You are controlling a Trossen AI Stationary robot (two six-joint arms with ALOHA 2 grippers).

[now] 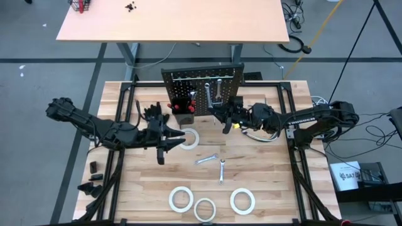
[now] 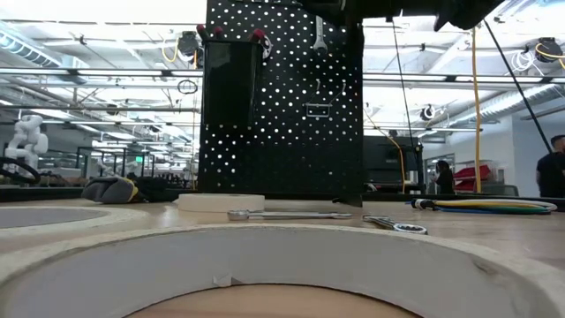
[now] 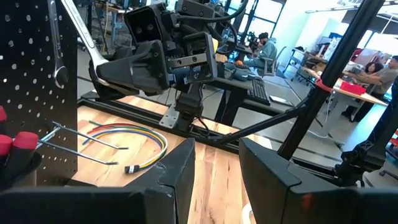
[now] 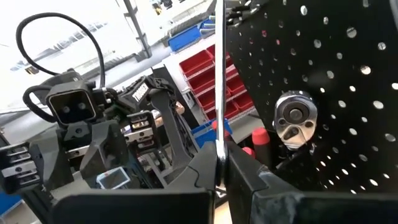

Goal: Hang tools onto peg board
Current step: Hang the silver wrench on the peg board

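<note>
The black peg board (image 1: 202,88) stands upright at the far middle of the table. On it are a ratchet (image 4: 295,118), a hung wrench (image 3: 56,43), red screwdriver handles (image 3: 15,144) and bare hooks (image 3: 81,146). My right gripper (image 1: 224,119) is just in front of the board, shut on a silver wrench (image 3: 81,31). My left gripper (image 1: 171,141) is open, left of the board's front and beside a flat white tape roll (image 1: 190,139). Two more wrenches (image 1: 207,159) (image 1: 222,170) lie flat mid-table. Three tape rolls (image 1: 181,199) (image 1: 205,208) (image 1: 242,201) lie near the front edge. My right gripper pinches the wrench's shaft (image 4: 219,163) between its two fingers, near the wrench's lower end. The wrench is lifted clear of the table. The rest of it sticks out past the fingertips, slanting up beside the peg board face, with its free end (image 3: 67,11) high.
A coil of coloured cables (image 3: 134,134) lies on the table on the board's right, under my right arm. Black gloves (image 2: 124,188) lie left of the board. A black metal frame (image 1: 122,119) borders the table. People (image 2: 552,168) are in the room beyond.
</note>
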